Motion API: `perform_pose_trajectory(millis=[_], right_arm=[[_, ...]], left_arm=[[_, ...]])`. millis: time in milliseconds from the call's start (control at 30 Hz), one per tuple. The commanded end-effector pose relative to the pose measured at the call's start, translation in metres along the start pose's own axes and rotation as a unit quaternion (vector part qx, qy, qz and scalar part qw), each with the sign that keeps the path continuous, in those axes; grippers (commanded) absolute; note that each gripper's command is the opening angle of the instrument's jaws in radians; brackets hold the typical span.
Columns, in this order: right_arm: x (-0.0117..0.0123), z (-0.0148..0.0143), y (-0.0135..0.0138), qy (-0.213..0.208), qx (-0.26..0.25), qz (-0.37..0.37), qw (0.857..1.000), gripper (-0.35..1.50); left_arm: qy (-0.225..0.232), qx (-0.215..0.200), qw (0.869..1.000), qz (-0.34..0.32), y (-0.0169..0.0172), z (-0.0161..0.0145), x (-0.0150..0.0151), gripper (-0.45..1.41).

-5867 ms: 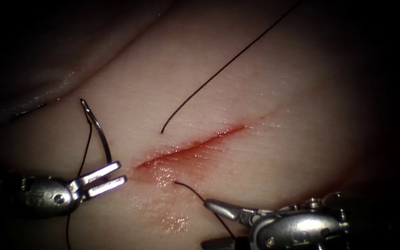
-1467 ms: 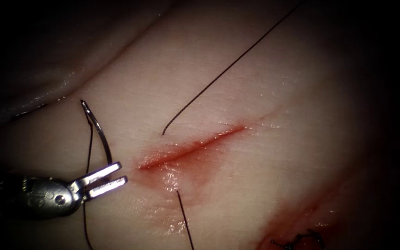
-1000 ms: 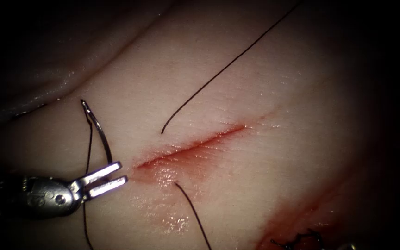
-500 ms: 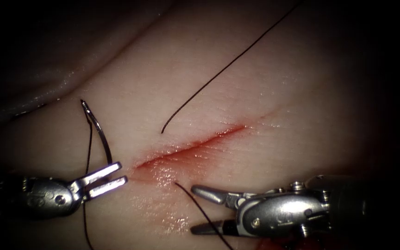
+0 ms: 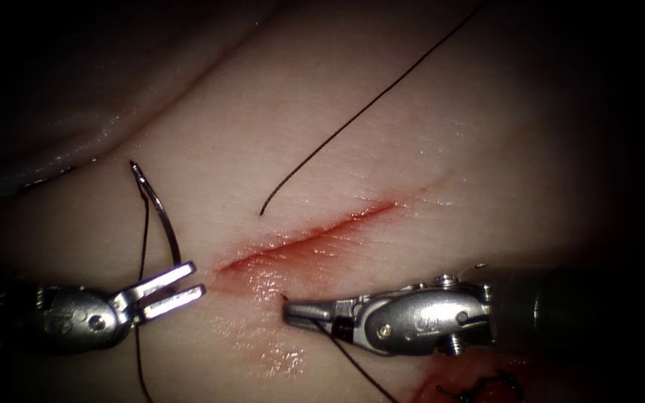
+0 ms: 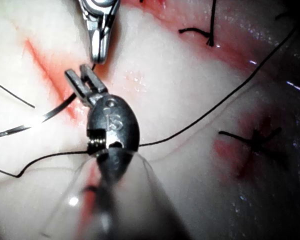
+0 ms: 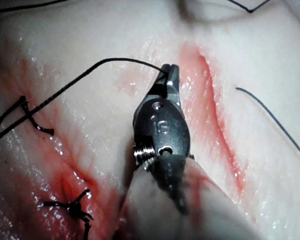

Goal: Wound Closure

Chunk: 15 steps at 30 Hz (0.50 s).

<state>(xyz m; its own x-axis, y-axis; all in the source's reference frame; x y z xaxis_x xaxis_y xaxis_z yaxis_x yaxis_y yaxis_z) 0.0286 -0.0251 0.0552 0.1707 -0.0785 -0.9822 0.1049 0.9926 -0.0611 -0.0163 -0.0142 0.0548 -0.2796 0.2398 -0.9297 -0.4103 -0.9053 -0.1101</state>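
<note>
Left tool (image 5: 177, 287): fingers clamped on the curved needle (image 5: 160, 209) near its lower end, the needle clear of the tissue (image 5: 427, 164), left of the cut (image 5: 307, 237). Right tool (image 5: 300, 312): fingers closed on the thread (image 5: 360, 369) where it leaves the tissue. Needle stiff, slick; best gripped mid-curve. Thread limp, easily frayed.

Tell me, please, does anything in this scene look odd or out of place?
Nothing stands out. The left claw holds the needle near one end, out of the tissue, left of the cut. The right claw is shut on the thread.
</note>
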Motion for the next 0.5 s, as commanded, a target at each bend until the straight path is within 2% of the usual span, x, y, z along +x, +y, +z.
perform_pose_trajectory(millis=[33, 233, 333, 400, 433, 500], right_arm=[[0.0004, 0.0004, -0.0007, -0.001, 0.004, -0.004, 1.0, -0.35], [0.0033, -0.002, -0.0018, -0.004, 0.011, -0.012, 1.0, -0.35], [0.006, -0.0042, -0.0038, 0.005, 0.023, -0.018, 1.0, -0.35], [0.0075, -0.005, -0.005, 0.0, 0.032, -0.024, 0.999, -0.35], [0.0089, -0.0056, -0.0063, -0.004, 0.041, -0.03, 0.999, -0.35], [0.0101, -0.0061, -0.0073, -0.004, 0.048, -0.031, 0.998, -0.35]], left_arm=[[0.0, -0.001, 1.0, -0.001, 0.0007, 0.0004, -0.0006, -0.45], [0.0, -0.001, 1.0, -0.003, 0.0007, 0.0005, -0.0007, -0.45], [-0.002, -0.002, 1.0, -0.002, 0.0007, 0.0006, -0.0009, -0.45], [-0.002, -0.002, 1.0, -0.002, 0.0007, 0.0006, -0.0009, -0.45], [-0.001, -0.002, 1.0, -0.002, 0.0007, 0.0006, -0.001, -0.45], [-0.001, -0.002, 1.0, -0.002, 0.0007, 0.0006, -0.001, -0.45]])
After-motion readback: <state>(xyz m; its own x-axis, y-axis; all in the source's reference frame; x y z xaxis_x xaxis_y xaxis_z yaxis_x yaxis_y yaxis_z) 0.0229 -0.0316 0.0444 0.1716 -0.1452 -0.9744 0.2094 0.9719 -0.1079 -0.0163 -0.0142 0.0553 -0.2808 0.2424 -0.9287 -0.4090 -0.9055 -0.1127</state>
